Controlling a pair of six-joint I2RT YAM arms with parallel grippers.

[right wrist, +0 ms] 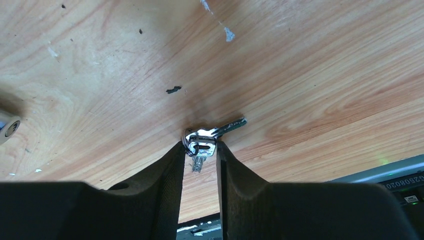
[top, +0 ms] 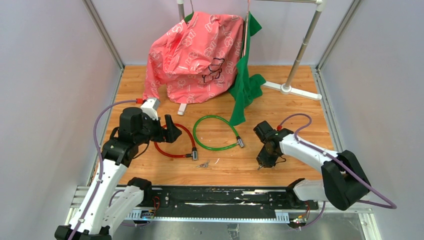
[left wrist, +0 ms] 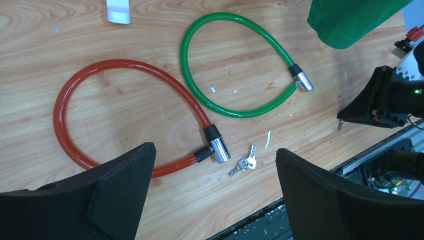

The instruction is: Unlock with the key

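Note:
A red cable lock (left wrist: 80, 75) lies looped on the wooden table, its chrome cylinder (left wrist: 219, 149) near the front. Beside it a loose bunch of keys (left wrist: 243, 162) rests on the wood. A green cable lock (left wrist: 235, 112) lies to the right, closed at its chrome cylinder (left wrist: 303, 81). My left gripper (left wrist: 215, 152) hovers open above the red lock's loop, holding nothing. At the front right my right gripper (right wrist: 200, 147) points down at the table, and its fingertips pinch the head of a silver key (right wrist: 202, 140) on a ring. That key's blade (right wrist: 232, 125) lies on the wood.
A pink cloth (top: 195, 55) and a green cloth (top: 245, 90) hang from a white rack (top: 302, 45) at the back, and the rack's foot (top: 292, 90) rests on the table. A black rail (top: 220, 195) runs along the front edge. Metal frame posts stand at the sides.

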